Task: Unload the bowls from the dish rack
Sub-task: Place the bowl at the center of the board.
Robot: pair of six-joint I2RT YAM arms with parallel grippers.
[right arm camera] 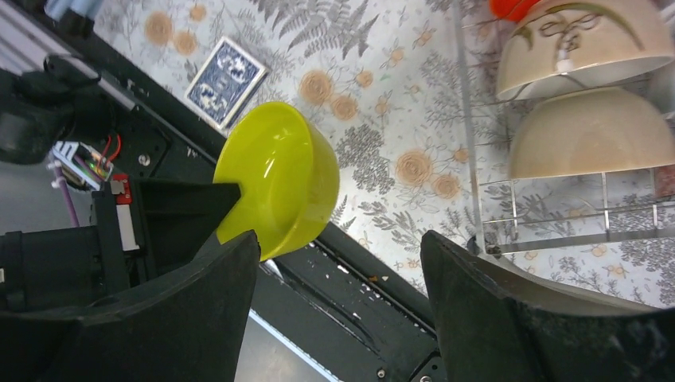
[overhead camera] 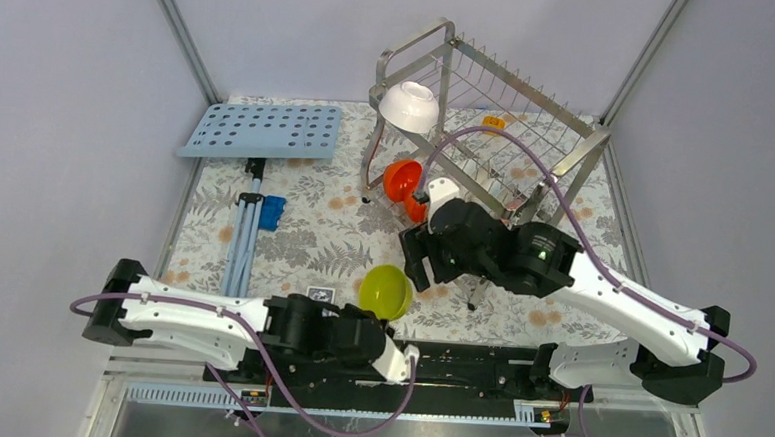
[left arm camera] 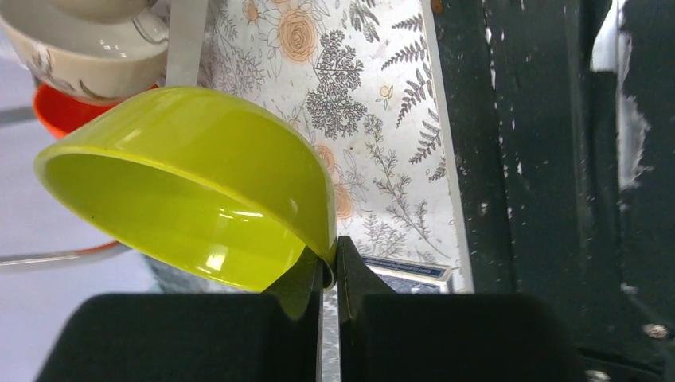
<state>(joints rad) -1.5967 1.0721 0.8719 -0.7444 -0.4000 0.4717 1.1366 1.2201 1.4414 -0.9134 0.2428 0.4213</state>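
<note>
My left gripper is shut on the rim of the yellow-green bowl, which is tilted above the floral table near the front edge. Just behind that bowl, my right gripper stands open with nothing between its fingers. From the right wrist the yellow-green bowl shows by the tip of the left jaw. The steel dish rack stands at the back right. A white bowl sits at its upper left corner and an orange bowl lower down. Two beige bowls lie in the rack's lower tier.
A light-blue perforated tray lies at the back left, with a blue folded stand in front of it. A blue card box lies on the table by the yellow-green bowl. A small yellow-orange block sits on the rack's top.
</note>
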